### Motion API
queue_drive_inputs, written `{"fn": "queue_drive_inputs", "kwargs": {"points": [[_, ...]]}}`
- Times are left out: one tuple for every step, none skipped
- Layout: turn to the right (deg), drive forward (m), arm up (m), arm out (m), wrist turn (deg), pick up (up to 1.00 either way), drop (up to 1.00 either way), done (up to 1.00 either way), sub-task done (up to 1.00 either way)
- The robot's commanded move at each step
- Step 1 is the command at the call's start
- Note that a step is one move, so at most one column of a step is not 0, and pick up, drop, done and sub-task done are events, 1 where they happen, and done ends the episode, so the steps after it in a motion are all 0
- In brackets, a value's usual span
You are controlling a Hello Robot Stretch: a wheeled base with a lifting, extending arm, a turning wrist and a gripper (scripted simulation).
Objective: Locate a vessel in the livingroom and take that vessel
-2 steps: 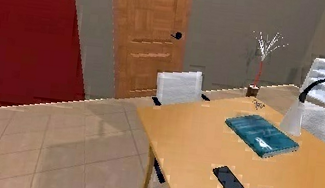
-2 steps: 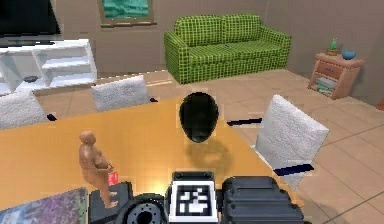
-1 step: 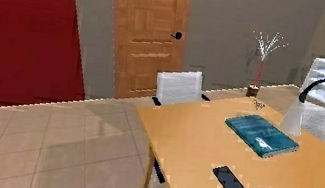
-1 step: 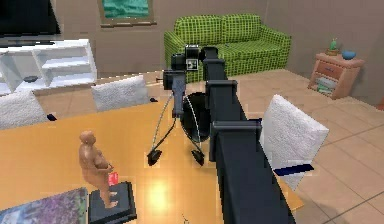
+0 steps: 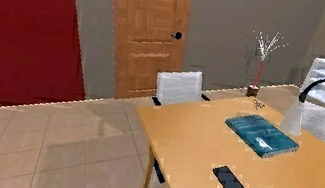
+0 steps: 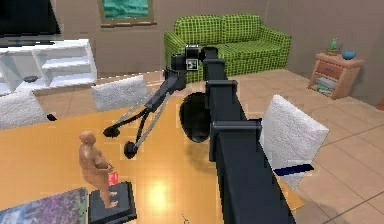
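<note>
A small dark vase [image 5: 253, 90] with pale twigs stands on the floor by the grey wall, beyond the table's far end. In the arm side view, a little teal vessel-like thing [image 6: 348, 53] sits on a wooden side table [image 6: 334, 75] next to the green sofa [image 6: 225, 40]. My arm [image 6: 240, 150] rises over the wooden table [image 6: 170, 195]. The gripper [image 6: 120, 140] reaches down-left from it over bare tabletop and holds nothing. A brown statue [image 6: 94, 162] on a dark base stands just below-left of the fingers.
On the table [image 5: 196, 136] lie a teal book [image 5: 262, 136], a dark phone [image 5: 230, 182] and a white lamp [image 5: 297, 114]. White chairs [image 5: 181, 87] [image 6: 291, 132] [image 6: 120, 92] ring it. Behind are a wooden door [image 5: 149, 35], a red wall [image 5: 26, 37] and white shelves [image 6: 50, 62].
</note>
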Motion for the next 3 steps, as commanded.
{"fn": "queue_drive_inputs", "kwargs": {"points": [[0.0, 0.00, 0.00, 0.00, 45.0, 0.00, 0.00, 0.00, 0.00], [0.0, 0.00, 0.00, 0.00, 45.0, 0.00, 0.00, 0.00, 0.00], [0.0, 0.00, 0.00, 0.00, 45.0, 0.00, 0.00, 0.00, 0.00]]}}
